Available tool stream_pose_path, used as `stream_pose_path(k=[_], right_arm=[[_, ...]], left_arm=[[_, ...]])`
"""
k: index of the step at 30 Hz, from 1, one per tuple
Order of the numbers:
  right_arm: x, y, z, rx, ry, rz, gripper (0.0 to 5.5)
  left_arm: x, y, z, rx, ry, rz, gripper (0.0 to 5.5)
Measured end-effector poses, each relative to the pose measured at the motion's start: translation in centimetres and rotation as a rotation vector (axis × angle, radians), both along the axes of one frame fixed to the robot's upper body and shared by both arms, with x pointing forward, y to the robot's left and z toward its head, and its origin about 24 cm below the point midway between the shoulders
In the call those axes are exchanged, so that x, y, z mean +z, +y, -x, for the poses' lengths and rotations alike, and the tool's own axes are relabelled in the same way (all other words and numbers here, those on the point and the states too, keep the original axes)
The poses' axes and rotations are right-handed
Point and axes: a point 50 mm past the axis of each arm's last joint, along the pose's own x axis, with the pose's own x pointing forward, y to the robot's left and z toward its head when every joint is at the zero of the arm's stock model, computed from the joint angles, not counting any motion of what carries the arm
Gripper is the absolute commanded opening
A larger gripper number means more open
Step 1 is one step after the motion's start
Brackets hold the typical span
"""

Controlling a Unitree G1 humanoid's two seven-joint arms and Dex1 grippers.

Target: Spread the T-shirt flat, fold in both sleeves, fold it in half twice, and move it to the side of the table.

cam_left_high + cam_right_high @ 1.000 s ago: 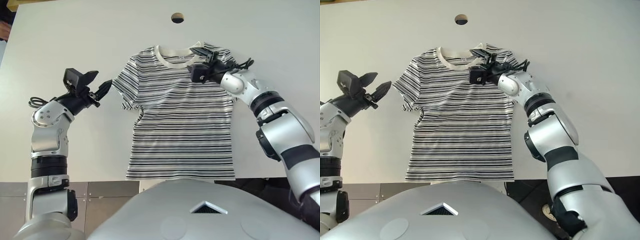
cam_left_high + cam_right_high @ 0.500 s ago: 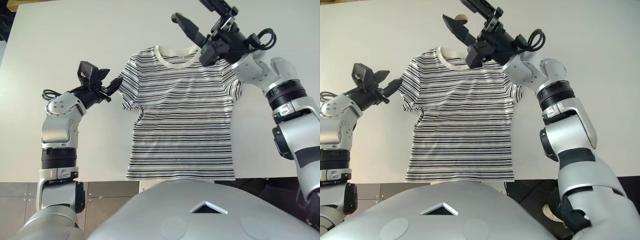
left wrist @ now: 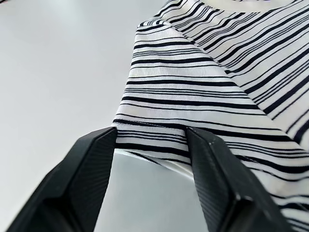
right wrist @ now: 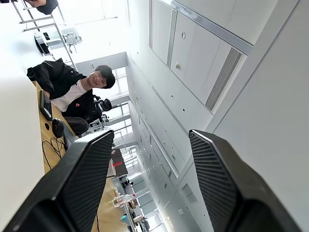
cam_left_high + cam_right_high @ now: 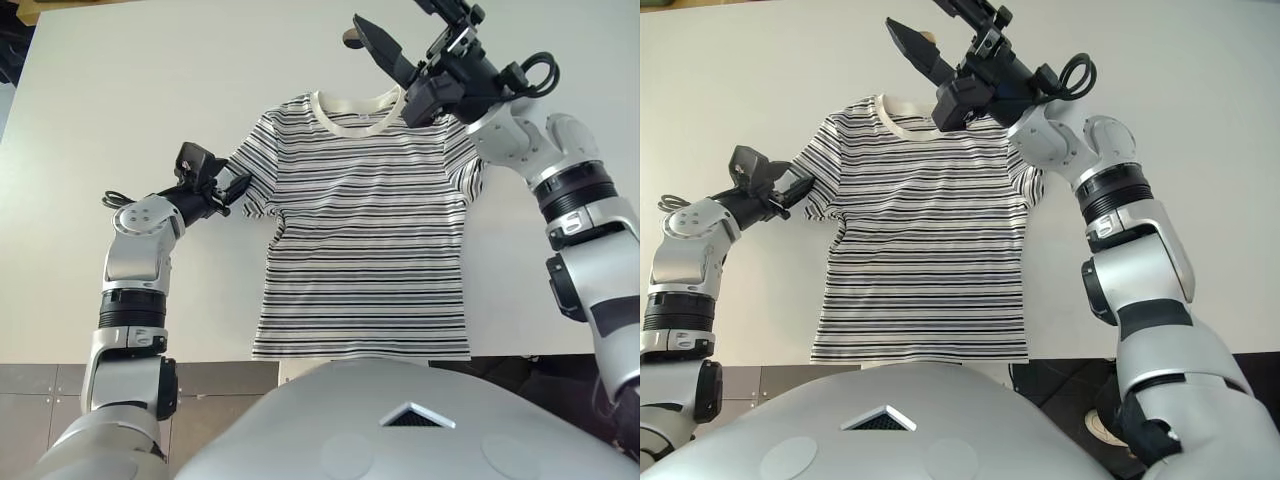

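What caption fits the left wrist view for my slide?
Open left gripper poised at the sleeve hem of the striped T-shirt on the white table.

Your T-shirt (image 5: 360,230), in the middle of the frame, is white with thin dark stripes, black to navy, running across the chest and both sleeves. Its neckband (image 5: 345,108) is plain cream. The table (image 5: 130,80) you see around it is an even, plain white. Your left gripper (image 5: 228,186), left of centre, is black, and its fingers (image 3: 94,164) carry fine ribbing on their faces. Your right gripper (image 4: 150,140) is the same black with the same ribbing. At the lower left you have grey floor tiles (image 5: 210,378).
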Motion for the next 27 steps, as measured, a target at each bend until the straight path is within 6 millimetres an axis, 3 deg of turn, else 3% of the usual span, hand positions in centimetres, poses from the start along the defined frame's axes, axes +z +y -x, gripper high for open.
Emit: stream_pose_path(k=[14, 16, 27], right_arm=[[-0.1, 0.0, -0.1, -0.008, 0.006, 0.012, 2.92], [-0.1, 0.0, -0.1, -0.008, 0.006, 0.012, 2.92], [-0.1, -0.1, -0.2, -0.018, 0.009, 0.015, 2.92]], left_arm=[[-0.7, -0.7, -0.1, -0.028, -0.008, 0.027, 0.12], [-0.6, -0.6, -0.1, -0.032, -0.022, 0.032, 0.12], [1.9, 0.0, 0.4, -0.066, -0.082, 0.054, 1.84]])
